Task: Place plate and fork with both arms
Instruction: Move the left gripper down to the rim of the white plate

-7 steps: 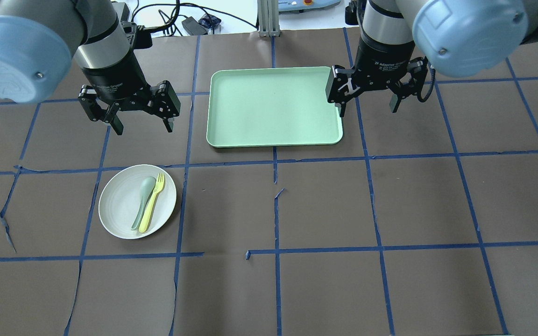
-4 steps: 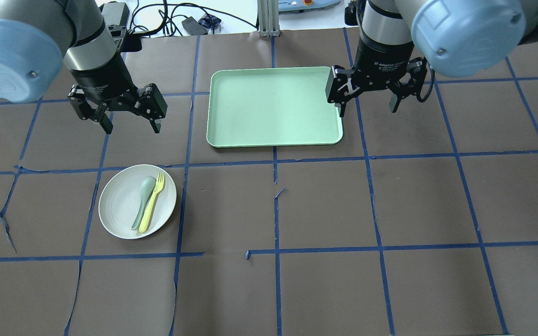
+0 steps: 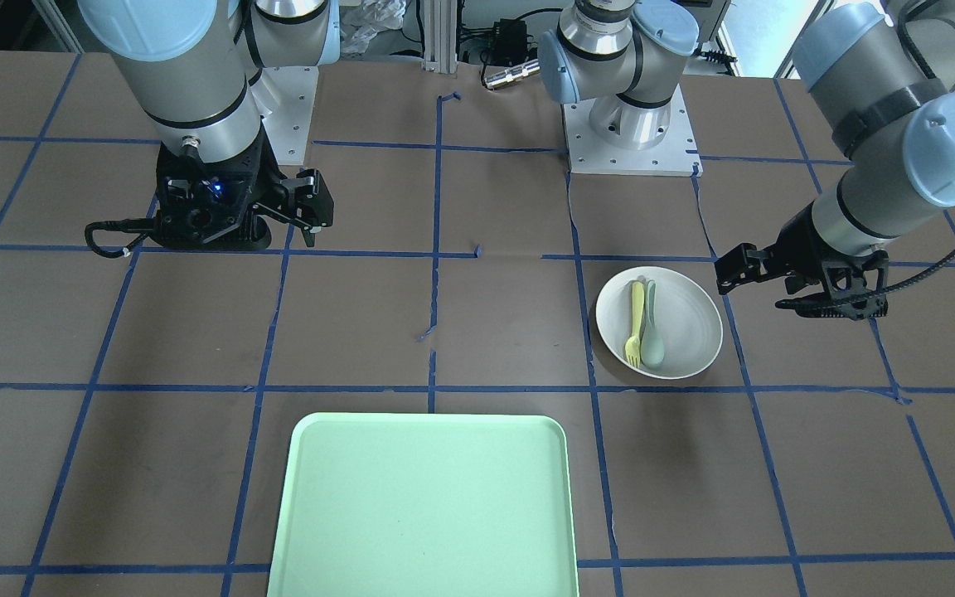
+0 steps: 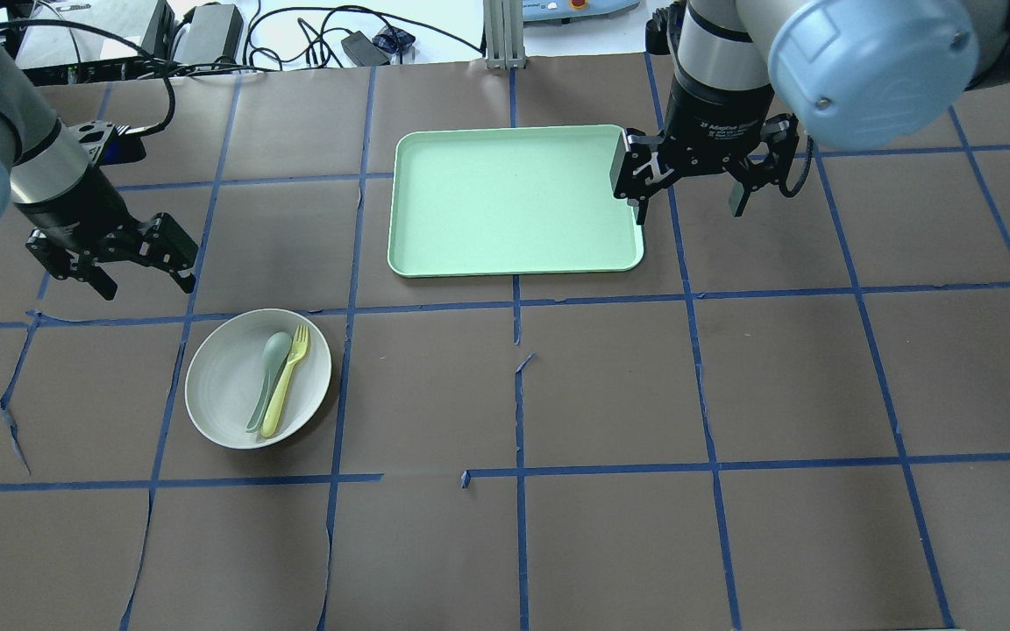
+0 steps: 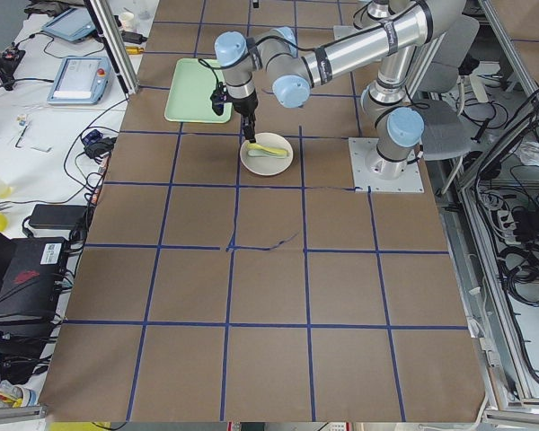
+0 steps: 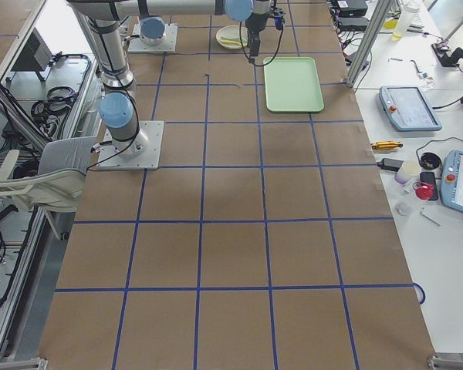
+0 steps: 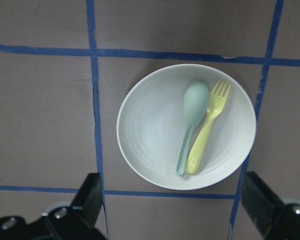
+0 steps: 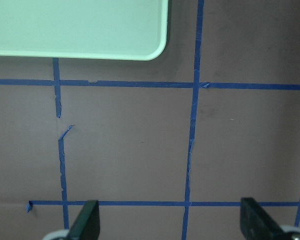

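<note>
Jaws gape wide on left end effector [image 4: 147, 286] and right end effector [image 4: 688, 210], each gripping nothing.

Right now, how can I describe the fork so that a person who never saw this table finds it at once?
On the brown table, find the round off-white plate near the left gripper. Two utensils lie side by side in it; the fork is the pale-yellow one with tines, not the grey-green spoon.
</note>
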`<state>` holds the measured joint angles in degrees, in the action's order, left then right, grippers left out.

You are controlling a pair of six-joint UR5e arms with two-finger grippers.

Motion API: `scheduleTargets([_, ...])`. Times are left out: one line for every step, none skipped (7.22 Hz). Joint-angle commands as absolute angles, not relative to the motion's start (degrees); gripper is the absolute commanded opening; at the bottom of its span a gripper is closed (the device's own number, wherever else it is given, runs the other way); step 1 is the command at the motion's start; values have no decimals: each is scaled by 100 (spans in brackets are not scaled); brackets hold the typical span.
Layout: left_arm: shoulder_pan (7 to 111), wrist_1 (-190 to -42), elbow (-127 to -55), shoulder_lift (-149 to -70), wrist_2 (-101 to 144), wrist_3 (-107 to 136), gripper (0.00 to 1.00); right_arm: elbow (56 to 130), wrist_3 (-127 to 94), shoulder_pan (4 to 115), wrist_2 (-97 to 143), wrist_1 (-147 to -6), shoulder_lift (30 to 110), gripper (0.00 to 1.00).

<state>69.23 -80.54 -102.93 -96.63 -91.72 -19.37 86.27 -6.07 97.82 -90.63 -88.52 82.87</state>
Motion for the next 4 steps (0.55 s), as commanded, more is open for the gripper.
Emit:
scheduleTargets([6364,-7213,-11053,-9851,-9132,-2784,93,8710,-615,9782,-9053,-8877,8288,100])
scheduleTargets([6346,-6624,-11413,-9974,-9132,-2908,86,8719,-615,9791,-9053,-8877,8288,100])
scheduleTargets([6346,-6470,-11608,-10106,-8888,-2909,86,8719,-615,9791,-9053,-8877,8288,100])
scheduleTargets([6346,-6469,-11610,-10273,-8781,-2909,86,8727,-615,9791,-9053,-8877,8271,100])
